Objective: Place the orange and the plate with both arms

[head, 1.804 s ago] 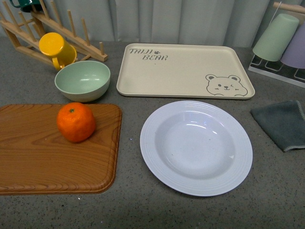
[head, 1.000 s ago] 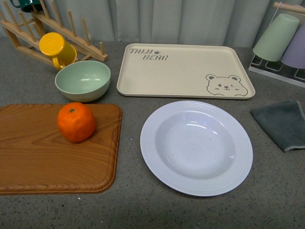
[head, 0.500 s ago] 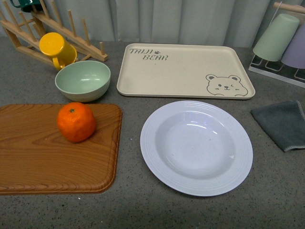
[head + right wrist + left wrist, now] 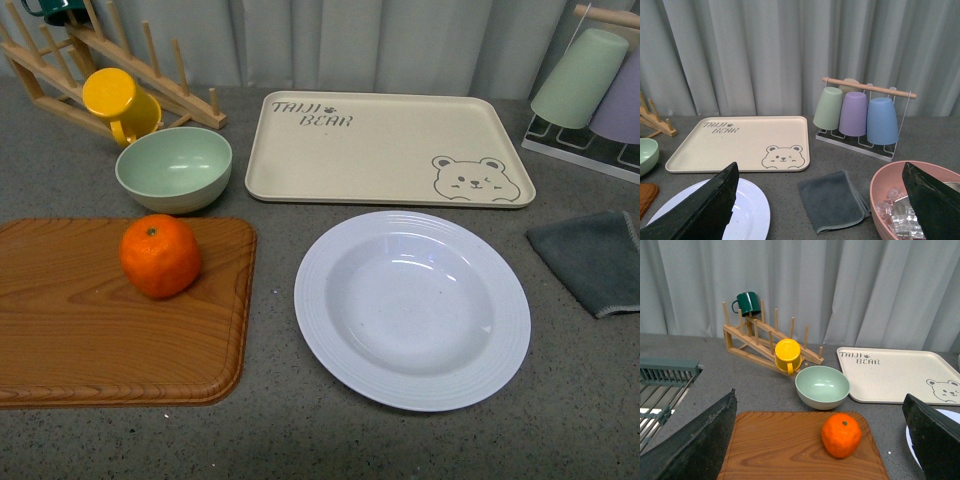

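One orange (image 4: 159, 256) near board (image 4: 100, 340) far edge; plate (image 4: 322, 335) just beside tray (image 4: 380, 150).

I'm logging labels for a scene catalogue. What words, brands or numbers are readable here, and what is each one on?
"TAIJI BEAR": dark stylised letters in one corner of the beige tray, with a small paw mark after the first word. The spelling of that first word is uncertain.
No other words or numbers can be read in any view.
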`<state>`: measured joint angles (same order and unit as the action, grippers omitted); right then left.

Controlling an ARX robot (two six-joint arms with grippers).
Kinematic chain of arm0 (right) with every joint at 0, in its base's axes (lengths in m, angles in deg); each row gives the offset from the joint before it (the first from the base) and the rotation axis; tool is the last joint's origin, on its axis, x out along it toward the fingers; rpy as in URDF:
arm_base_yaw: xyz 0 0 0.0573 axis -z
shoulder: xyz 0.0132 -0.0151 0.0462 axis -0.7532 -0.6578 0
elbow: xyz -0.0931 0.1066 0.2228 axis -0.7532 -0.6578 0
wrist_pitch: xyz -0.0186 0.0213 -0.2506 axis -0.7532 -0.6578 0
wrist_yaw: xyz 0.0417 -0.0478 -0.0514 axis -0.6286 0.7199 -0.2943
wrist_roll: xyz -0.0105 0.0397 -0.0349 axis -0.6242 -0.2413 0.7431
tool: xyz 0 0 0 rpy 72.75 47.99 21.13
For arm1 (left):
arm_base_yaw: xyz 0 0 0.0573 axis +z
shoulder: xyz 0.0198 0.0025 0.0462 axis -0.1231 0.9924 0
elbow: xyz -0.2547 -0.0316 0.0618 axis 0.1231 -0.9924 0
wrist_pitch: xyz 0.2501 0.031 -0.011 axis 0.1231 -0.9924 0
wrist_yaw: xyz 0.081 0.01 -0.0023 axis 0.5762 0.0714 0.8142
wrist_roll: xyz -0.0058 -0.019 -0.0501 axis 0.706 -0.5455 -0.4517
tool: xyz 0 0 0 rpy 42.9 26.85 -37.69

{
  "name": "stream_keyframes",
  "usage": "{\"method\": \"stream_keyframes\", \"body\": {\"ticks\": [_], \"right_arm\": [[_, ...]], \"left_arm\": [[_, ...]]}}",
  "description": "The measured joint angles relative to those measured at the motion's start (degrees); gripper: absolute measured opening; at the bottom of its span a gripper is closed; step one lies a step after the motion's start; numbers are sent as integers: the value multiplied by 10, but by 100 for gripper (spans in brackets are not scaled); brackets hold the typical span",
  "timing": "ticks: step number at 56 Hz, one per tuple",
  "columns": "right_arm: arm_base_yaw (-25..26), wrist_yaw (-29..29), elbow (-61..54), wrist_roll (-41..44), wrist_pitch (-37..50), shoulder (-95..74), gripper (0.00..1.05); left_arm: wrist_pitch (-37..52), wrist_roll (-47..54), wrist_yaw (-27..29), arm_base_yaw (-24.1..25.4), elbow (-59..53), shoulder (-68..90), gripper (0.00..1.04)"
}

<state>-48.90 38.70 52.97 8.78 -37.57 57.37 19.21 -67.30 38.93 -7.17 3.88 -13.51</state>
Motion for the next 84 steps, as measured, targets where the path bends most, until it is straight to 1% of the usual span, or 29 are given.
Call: {"method": "stream_keyframes", "body": {"ticks": [35,36,38,39,41,42,44,47,52,55,59,63,67,73,84], "right_arm": [[0,0,0,0,0,0,96],[0,0,0,0,0,0,96],[0,0,0,0,0,0,96],[0,0,0,0,0,0,96],[0,0,0,0,0,0,96],[0,2,0,0,0,0,96],[0,1,0,0,0,0,96],[0,2,0,0,0,0,96],[0,1,0,0,0,0,96],[0,1,0,0,0,0,96],[0,1,0,0,0,0,96],[0,2,0,0,0,0,96],[0,1,0,0,0,0,96],[0,1,0,0,0,0,96],[0,1,0,0,0,0,96]], "left_arm": [[0,0,0,0,0,0,98],[-1,-1,5,-2,0,2,98],[-24,-22,87,-26,7,17,98],[-30,-25,106,-33,9,25,98],[-38,-57,185,-50,19,72,98],[-33,-77,202,-48,24,104,98],[3,-93,210,-43,35,164,98],[52,-111,200,-38,51,230,98],[173,-123,152,-44,103,397,98],[227,-128,126,-47,134,493,98],[289,-130,104,-55,160,600,98],[334,-126,102,-65,189,700,98],[359,-127,87,-74,222,790,98],[373,-129,62,-90,268,902,98],[365,-123,37,-109,327,1021,98]]}}
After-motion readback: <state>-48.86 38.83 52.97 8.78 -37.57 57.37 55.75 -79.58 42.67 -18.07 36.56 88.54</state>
